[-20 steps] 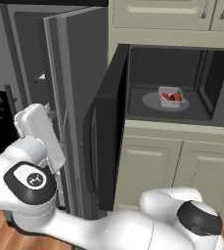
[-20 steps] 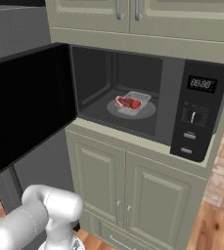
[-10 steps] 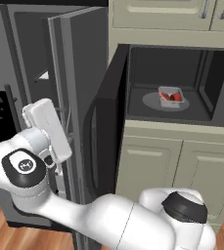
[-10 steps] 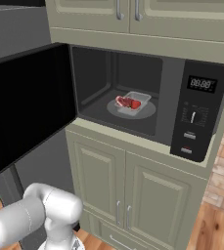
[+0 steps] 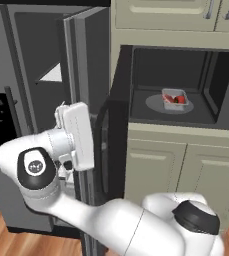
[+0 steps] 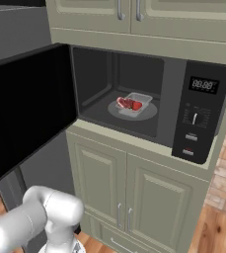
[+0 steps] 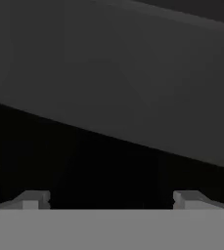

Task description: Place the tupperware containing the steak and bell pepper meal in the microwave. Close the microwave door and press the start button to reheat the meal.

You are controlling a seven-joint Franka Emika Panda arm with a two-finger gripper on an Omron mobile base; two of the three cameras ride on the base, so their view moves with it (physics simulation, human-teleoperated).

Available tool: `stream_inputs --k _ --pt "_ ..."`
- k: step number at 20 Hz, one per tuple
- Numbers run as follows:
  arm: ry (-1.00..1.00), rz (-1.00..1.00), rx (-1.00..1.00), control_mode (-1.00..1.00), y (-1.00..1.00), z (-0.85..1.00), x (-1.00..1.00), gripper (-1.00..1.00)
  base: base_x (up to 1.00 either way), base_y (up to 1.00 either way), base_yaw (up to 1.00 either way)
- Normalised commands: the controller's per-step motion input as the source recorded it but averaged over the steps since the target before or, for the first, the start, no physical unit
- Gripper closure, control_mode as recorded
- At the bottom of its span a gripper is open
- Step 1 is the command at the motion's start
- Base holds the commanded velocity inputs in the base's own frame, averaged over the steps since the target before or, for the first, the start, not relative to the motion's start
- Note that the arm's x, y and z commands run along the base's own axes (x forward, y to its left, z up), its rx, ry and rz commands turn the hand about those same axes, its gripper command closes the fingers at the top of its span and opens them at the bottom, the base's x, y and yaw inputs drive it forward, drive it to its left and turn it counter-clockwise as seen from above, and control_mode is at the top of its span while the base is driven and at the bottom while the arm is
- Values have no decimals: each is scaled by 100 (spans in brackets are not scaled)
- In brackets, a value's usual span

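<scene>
Inside the wide black built-in microwave (image 6: 149, 106), on the round grey turntable plate (image 6: 115, 109), a small clear rectangular plastic tupperware (image 6: 134, 102) with rounded corners is found. Red and dark chunks of the steak and bell pepper meal (image 6: 129, 104) are seen through its walls. The tub is placed near the middle of the plate, well inside the dark grey cavity.

The wide black microwave door (image 6: 28, 106) with tinted window is held swung fully outward to the left of the cavity. A black control panel (image 6: 198, 118) with a small display is set at the right of the cavity. Cream cabinet doors (image 6: 134, 192) are fitted below and above the microwave.

A tall grey fridge (image 5: 33, 95) with a black dispenser panel is stood to the left of the open door.

The end effector (image 7: 111, 199) is recorded with its two fingertips (image 7: 33, 199) spread wide and nothing between them, faced at a dark grey surface.
</scene>
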Motion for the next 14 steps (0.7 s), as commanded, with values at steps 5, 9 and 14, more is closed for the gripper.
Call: stream_inputs --k 5,9,14 --pt "-6 -15 3 -100 -100 0 -60 -100 0 0 0" --pt "-6 -12 5 -100 -100 0 -67 -100 0 0 0" --pt "-6 -7 6 -100 -98 0 -36 -100 0 0 0"
